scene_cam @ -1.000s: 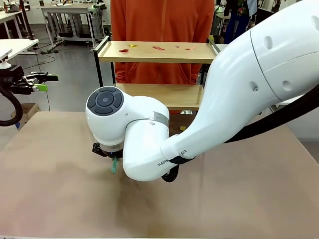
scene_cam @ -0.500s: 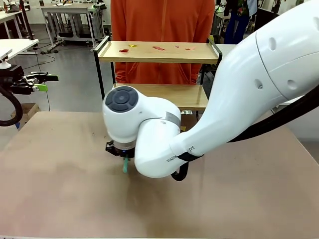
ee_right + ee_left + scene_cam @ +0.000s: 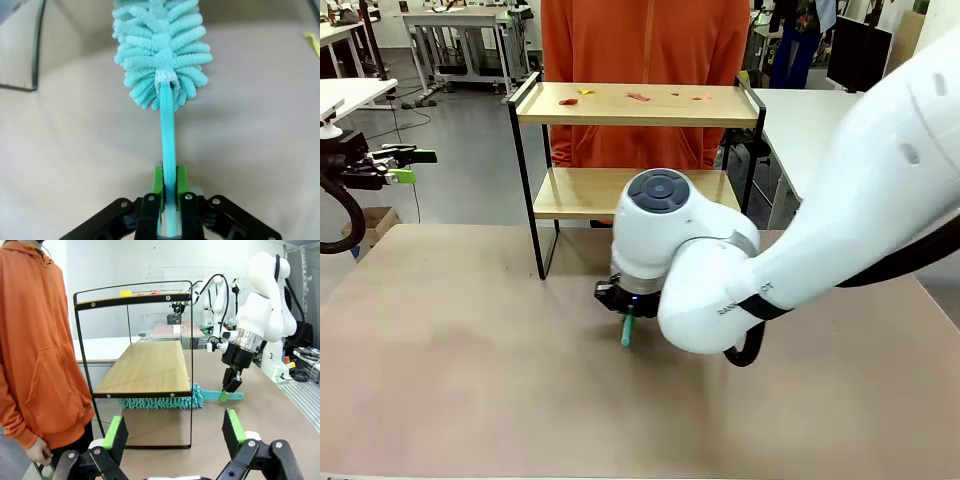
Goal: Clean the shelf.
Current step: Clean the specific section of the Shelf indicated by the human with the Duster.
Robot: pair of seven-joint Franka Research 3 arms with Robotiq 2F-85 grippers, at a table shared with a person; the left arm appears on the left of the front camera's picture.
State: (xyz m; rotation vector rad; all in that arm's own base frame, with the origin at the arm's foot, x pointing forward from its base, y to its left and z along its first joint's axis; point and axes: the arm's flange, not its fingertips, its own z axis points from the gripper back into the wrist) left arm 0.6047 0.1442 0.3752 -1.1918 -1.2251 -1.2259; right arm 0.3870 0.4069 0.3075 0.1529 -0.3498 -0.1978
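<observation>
- I am holding the chenille duster (image 3: 159, 55) by its teal handle (image 3: 168, 145); the right gripper (image 3: 169, 184) is clenched on that handle, low over the brown table (image 3: 440, 380).
- The left gripper (image 3: 175, 424) is released, with its green pads spread wide, and is hanging off to my left side, well apart from the work.
- The shelf (image 3: 640, 106) is standing at the table's far edge, between my right arm and the person in the orange hoodie (image 3: 645, 50).
- From the left wrist camera, the duster's fluffy head is lying on the table just under the lower board (image 3: 145, 367).
- I am judging this as a sweep of the table under the lower board: the tool is grasped, but no wiping of the top board is under way yet.
- Red and yellow scraps (image 3: 568, 101) are lying on the top board, but the next move calls for keeping the duster low and sweeping on to the right along the table under the shelf without knocking the thin black frame.
- Compared with a second ago, my right arm is sitting farther to the right and closer to the shelf's foot, uncovering its left leg and lower board; the scraps and left gripper are sitting where they were.
</observation>
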